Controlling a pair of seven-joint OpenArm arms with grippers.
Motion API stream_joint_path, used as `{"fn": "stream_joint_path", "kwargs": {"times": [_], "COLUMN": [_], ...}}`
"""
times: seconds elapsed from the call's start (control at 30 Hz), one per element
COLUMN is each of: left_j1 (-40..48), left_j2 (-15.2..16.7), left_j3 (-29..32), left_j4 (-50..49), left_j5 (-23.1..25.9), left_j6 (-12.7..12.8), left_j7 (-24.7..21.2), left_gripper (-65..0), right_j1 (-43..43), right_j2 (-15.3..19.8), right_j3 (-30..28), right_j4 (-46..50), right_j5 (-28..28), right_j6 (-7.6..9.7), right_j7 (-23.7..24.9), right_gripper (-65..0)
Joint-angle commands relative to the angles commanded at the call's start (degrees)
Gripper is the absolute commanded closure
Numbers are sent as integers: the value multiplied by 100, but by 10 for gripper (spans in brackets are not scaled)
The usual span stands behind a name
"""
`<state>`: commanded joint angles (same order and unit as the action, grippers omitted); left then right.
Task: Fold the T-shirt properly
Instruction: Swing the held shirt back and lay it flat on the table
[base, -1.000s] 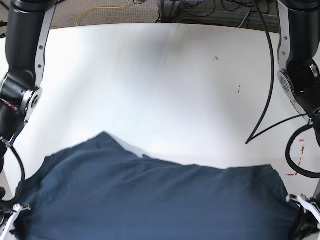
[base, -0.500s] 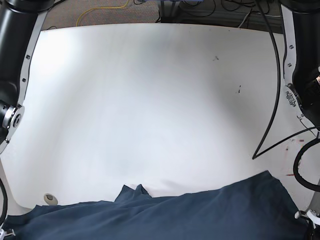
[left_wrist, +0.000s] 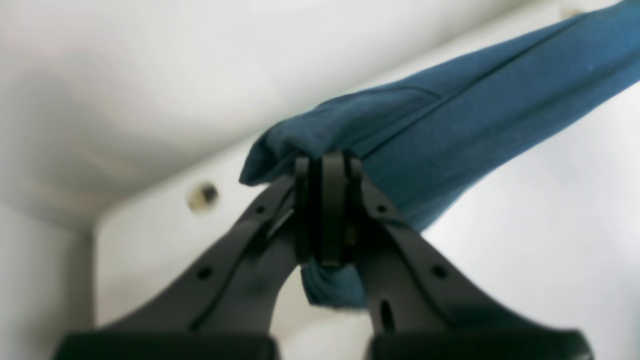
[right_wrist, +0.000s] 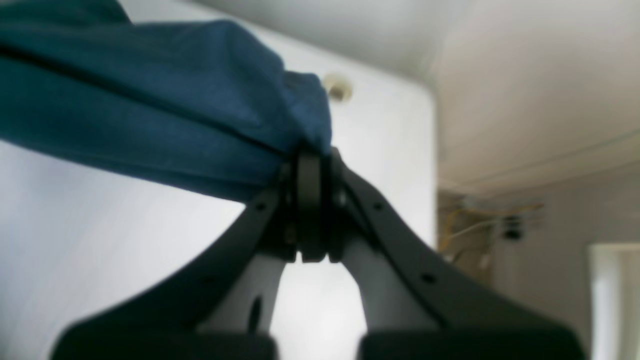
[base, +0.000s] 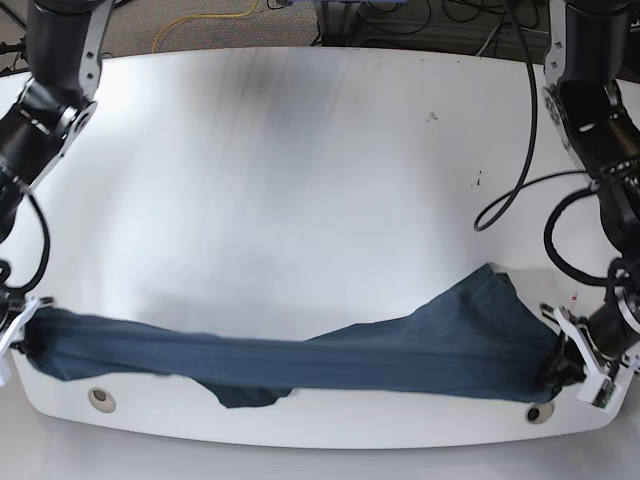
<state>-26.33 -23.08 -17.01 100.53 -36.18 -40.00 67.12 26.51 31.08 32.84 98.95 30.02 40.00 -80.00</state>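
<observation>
The dark navy T-shirt (base: 330, 355) is stretched as a long narrow band across the front of the white table (base: 300, 180), sagging a little in the middle. My left gripper (base: 556, 365) is shut on its end at the base view's right. In the left wrist view the left gripper (left_wrist: 325, 167) pinches bunched blue T-shirt fabric (left_wrist: 450, 120). At the base view's left, my right gripper (base: 28, 330) is shut on the other end. The right wrist view has the right gripper (right_wrist: 310, 160) clamping the T-shirt cloth (right_wrist: 150, 120).
Two round holes sit in the table near its front edge, the left hole (base: 98, 398) and the right hole (base: 537, 412). Small dark marks (base: 478, 180) dot the tabletop on the right. Black cables (base: 520, 160) hang by the arm on the right. Beyond the far edge lie floor and wires.
The T-shirt, earlier filling the bottom of the base view close to the camera, now stretches out low along the table's front. Both grippers have come into view, holding its two ends.
</observation>
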Motion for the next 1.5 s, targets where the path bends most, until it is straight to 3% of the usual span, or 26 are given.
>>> {"fn": "stream_joint_path", "kwargs": {"times": [0.2,0.43,0.83,1.17,1.23,1.5], "left_j1": [1257,2338,3622,3859,3938,4114], "left_j2": [0,-9,-62,-273,-281,-396], "left_j3": [-255,-501,-774,-765,-765,-756], "left_j4": [193,193,185,149,141,141], "left_j5": [0,-9,9,18,26,26], "left_j6": [0,0,0,0,0,0], "left_j7": [0,18,26,35,35,97], "left_gripper": [0,0,0,0,-25,-261], "right_j1": [-1451,-2655,-3569,-3930,-3947,-4044], "right_j2": [-624,-1090,-1248,-1248,-1257,-1257], "right_j3": [607,747,756,747,747,721], "right_j4": [457,554,554,554,545,536], "right_j5": [9,9,0,-9,-26,-44], "right_j6": [0,0,0,0,0,0], "right_j7": [0,101,251,251,251,242], "right_gripper": [0,0,0,0,0,-38]}}
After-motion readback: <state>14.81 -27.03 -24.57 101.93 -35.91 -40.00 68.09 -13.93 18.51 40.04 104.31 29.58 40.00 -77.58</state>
